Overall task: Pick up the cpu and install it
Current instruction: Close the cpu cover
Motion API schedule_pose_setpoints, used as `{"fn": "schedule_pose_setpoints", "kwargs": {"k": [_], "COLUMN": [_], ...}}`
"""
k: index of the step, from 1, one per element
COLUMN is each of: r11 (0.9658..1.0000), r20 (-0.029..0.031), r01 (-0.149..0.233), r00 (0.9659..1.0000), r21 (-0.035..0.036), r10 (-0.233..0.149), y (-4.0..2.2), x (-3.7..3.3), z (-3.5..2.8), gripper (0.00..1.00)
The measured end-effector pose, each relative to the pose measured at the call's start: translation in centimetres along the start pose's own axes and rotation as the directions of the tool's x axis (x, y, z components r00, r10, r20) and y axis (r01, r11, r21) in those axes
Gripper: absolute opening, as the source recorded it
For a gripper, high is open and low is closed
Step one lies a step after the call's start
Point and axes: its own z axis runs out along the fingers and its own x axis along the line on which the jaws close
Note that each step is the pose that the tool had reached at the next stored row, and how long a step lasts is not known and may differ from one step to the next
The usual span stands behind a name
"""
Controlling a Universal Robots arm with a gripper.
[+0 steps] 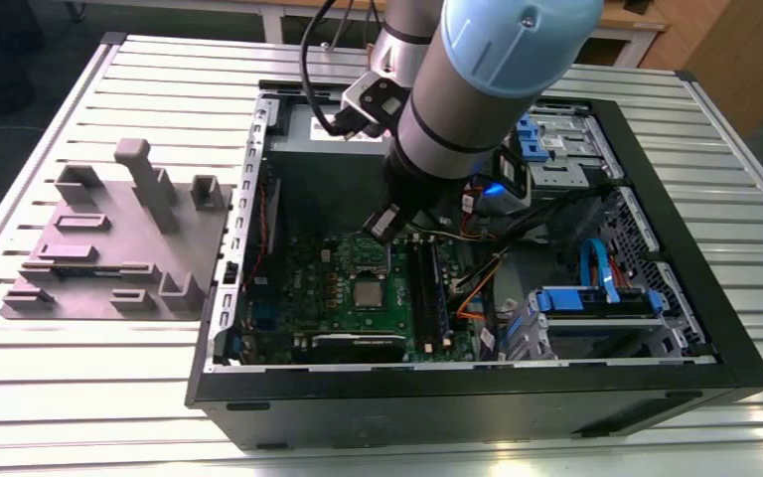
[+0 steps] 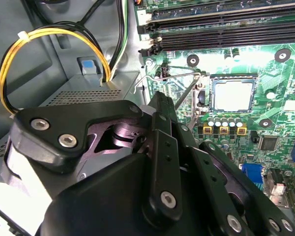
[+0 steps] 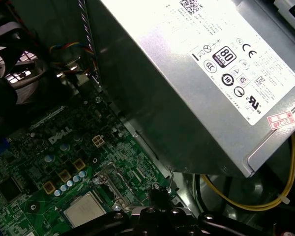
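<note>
We're looking down into the open computer case (image 1: pixel 488 402), which lies on its side on the slatted metal desk (image 1: pixel 64 397). The robot arm (image 1: pixel 488 70) reaches into it from above. The cpu (image 1: pixel 371 292) is down on the green motherboard (image 1: pixel 335 318), flat in its socket with the silvery-grey top facing up. The second wrist view gives the clean look: the cpu (image 2: pixel 232 95) sits square inside the dark socket surround. In the first wrist view the cpu (image 3: pixel 84 210) lies level on the board with a row of small round capacitors (image 3: pixel 69 186) just beside it. The hand (image 1: pixel 381 227) hangs low over the board, just beside the socket on the side toward the big metal power supply (image 3: pixel 196 73), and apart from the cpu itself. In the second wrist view the hand (image 2: pixel 160 101) has its dark tip close to the thin wire lever (image 2: pixel 179 75) along the socket's edge (touching or just clear of it, I can't say). The hand is shut, with nothing in it. Black memory slots (image 2: pixel 221 27) run past the socket, and a yellow cable (image 2: pixel 14 69) loops near the case wall. Over on the exterior view's left, on the desk beside the case, stands a grey-mauve block (image 1: pixel 116 238) with upright posts.
</note>
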Motion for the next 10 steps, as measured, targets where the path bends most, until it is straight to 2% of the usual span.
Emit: {"fn": "schedule_pose_setpoints", "kwargs": {"k": [10], "r11": [1.0000], "r20": [0.0000], "r01": [0.000], "r00": [1.0000], "r21": [0.0000], "r10": [0.000], "y": [-0.13], "x": [0.17], "z": [-0.06], "gripper": [0.10]}}
